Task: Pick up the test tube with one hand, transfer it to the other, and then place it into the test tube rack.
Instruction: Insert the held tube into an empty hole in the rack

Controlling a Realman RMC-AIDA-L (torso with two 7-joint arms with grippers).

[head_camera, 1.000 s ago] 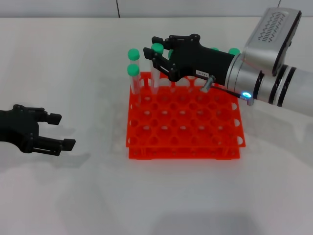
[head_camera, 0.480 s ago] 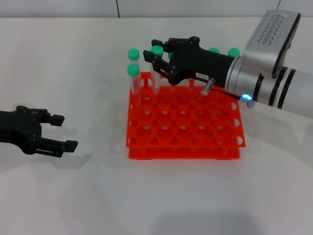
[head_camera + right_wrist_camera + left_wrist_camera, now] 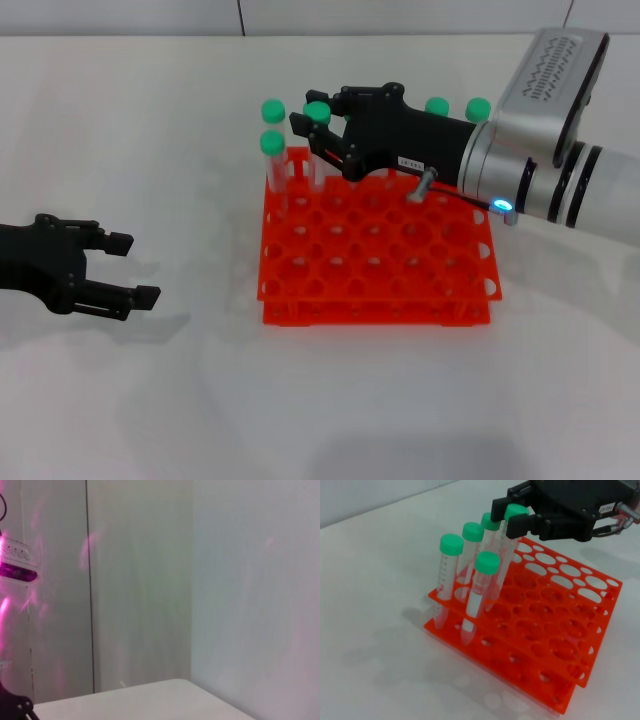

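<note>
The orange-red test tube rack [image 3: 380, 275] [image 3: 545, 630] stands mid-table. My right gripper [image 3: 320, 128] [image 3: 511, 519], black with a white label, reaches over the rack's far left corner. Its fingers close on the green cap of the test tube [image 3: 318, 112] [image 3: 516, 512]. That tube leans, its lower end down among the rack's back holes. Other green-capped tubes [image 3: 271, 142] [image 3: 487, 563] stand in the rack beside it. My unlabelled left gripper [image 3: 118, 268] hovers low at the left, well clear of the rack, open and holding nothing.
Two more capped tubes [image 3: 457, 106] show behind my right wrist at the rack's far right. The white table [image 3: 200, 400] spreads around the rack. The right wrist view shows a pale wall and a table edge.
My right gripper has sunk a little and tilted, carrying the tube's cap lower toward the rack. My left gripper has barely shifted.
</note>
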